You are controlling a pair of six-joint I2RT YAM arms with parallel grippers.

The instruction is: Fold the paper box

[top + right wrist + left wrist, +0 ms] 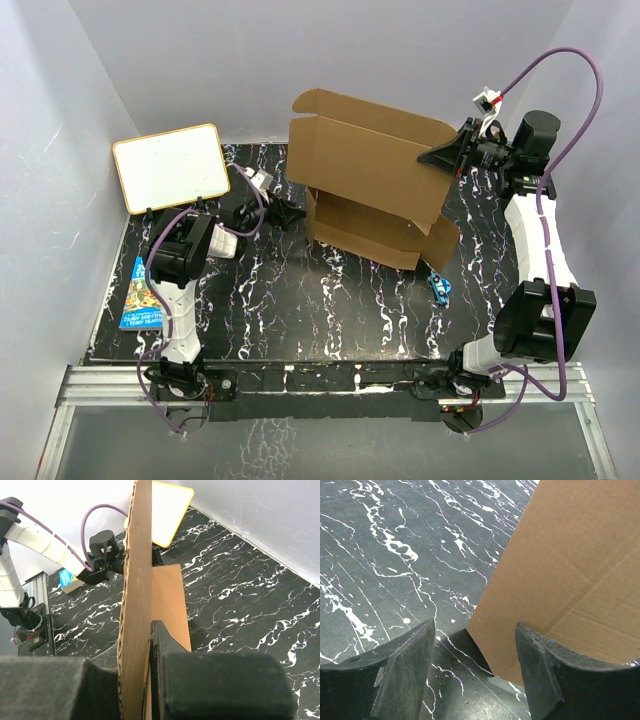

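The paper box (372, 175) is a brown corrugated die-cut sheet, partly raised, standing tilted at the middle back of the black marble table (300, 320). My right gripper (448, 152) is shut on the sheet's upper right edge and holds it up. In the right wrist view the cardboard (137, 605) runs edge-on between the two pads. My left gripper (282, 214) is open at the sheet's lower left corner. In the left wrist view the cardboard corner (560, 570) lies just ahead of the open fingers (410, 665), not between them.
A white board with a tan frame (170, 165) leans at the back left. A colourful book (140, 295) lies at the table's left edge. A small blue object (440, 285) lies right of the box. Grey walls close the back and sides.
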